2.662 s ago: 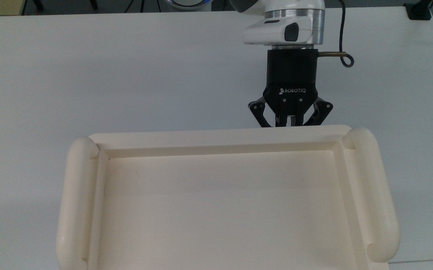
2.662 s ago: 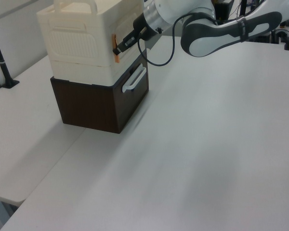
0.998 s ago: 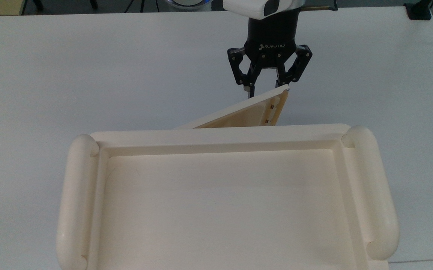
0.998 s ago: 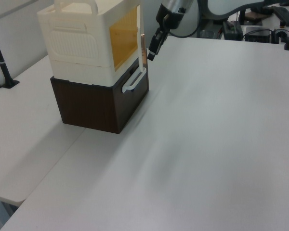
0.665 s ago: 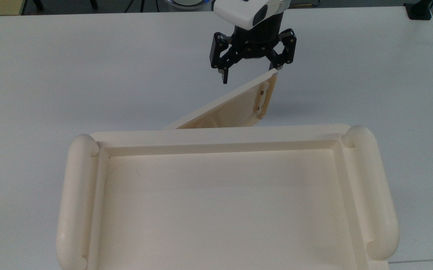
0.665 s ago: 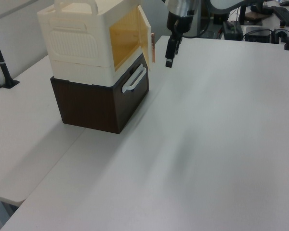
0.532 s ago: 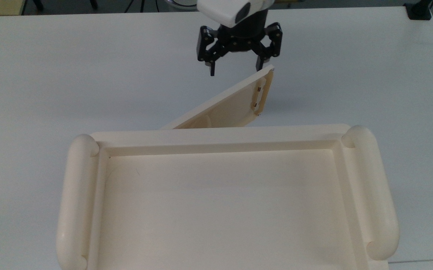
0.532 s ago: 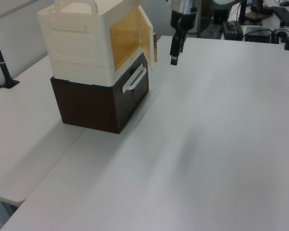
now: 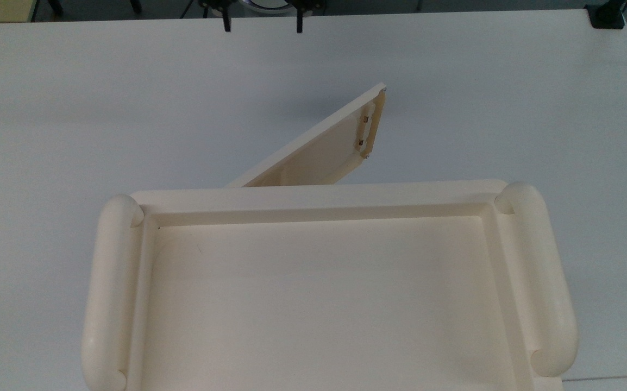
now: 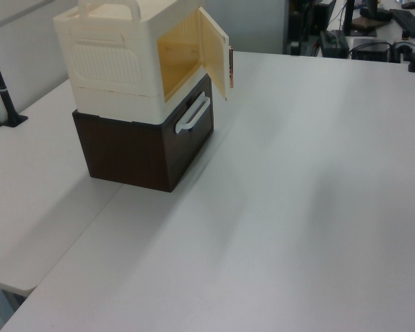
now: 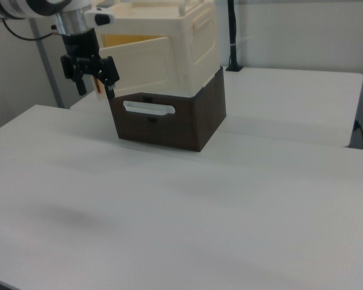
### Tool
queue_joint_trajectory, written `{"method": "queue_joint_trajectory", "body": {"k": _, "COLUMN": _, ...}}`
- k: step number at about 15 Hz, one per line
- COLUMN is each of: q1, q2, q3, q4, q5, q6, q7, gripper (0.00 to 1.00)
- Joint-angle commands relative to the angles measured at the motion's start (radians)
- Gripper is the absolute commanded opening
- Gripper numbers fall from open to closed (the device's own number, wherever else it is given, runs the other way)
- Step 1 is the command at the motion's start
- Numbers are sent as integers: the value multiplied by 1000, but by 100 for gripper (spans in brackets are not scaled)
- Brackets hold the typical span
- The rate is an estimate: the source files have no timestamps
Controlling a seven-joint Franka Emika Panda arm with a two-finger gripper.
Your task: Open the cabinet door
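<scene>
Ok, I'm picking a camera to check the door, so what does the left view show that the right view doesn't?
Left view: the yellow inside of the cabinet, exposed behind the swung-out door. Right view: the end effector, open, near the door's outer face. Both: the door, the dark brown drawer beneath it and the drawer's white handle.

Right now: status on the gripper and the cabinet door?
Gripper open, holding nothing, clear of the door. Cabinet door swung partway open, handle at its free edge. Nothing blocking the door's swing.
</scene>
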Motion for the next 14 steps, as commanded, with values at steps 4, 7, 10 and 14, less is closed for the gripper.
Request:
{"method": "queue_joint_trajectory", "body": {"k": 4, "q1": -116, "q2": -66, "q3": -1, "q4": -55, "q5": 7, "q6": -45, "q7": -16, "gripper": 100}}
{"method": "queue_joint_trajectory", "body": {"k": 7, "q1": -150, "q2": -62, "q3": -1, "q4": -56, "q5": -5, "q6": -34, "q7": -18, "gripper": 100}}
{"method": "queue_joint_trajectory", "body": {"k": 10, "q1": -164, "q2": -60, "q3": -3, "q4": -68, "q5": -17, "q6": -33, "q7": -27, "gripper": 100}}
{"method": "queue_joint_trajectory", "body": {"k": 14, "q1": -191, "q2": -63, "q3": -3, "q4": -65, "q5": -22, "q6": -37, "q7": -30, "gripper": 100}}
